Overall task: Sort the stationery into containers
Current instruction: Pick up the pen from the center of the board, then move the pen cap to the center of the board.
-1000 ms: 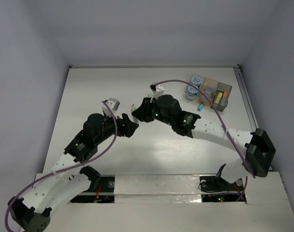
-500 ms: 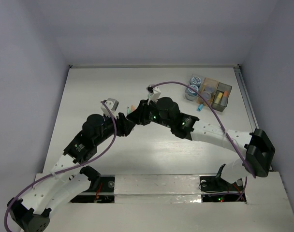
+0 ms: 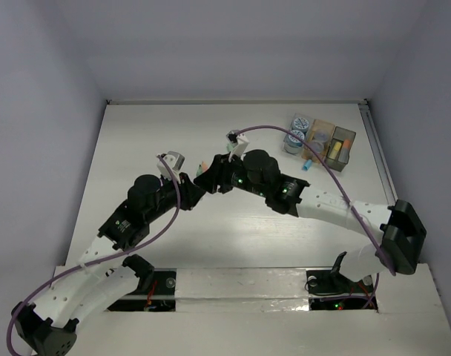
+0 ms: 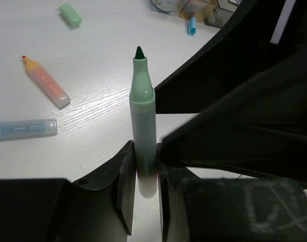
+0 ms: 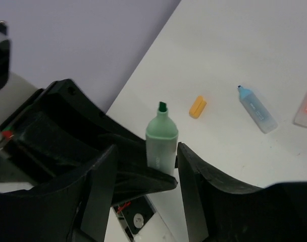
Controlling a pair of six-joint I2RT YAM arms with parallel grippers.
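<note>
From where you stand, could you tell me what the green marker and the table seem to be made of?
The green marker looks like matte, translucent plastic, with a darker felt-like tip. The table seems white-painted wood, given its fine grain lines.

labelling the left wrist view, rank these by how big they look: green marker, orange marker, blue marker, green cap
1. green marker: largest, though it is nearest the camera, which adds to it.
2. orange marker and blue marker: look alike; the blue one runs to the frame edge.
3. green cap: smallest, and farthest.

Right fingers (image 5: 191,176) nearer the green marker (image 4: 143,126).
</note>
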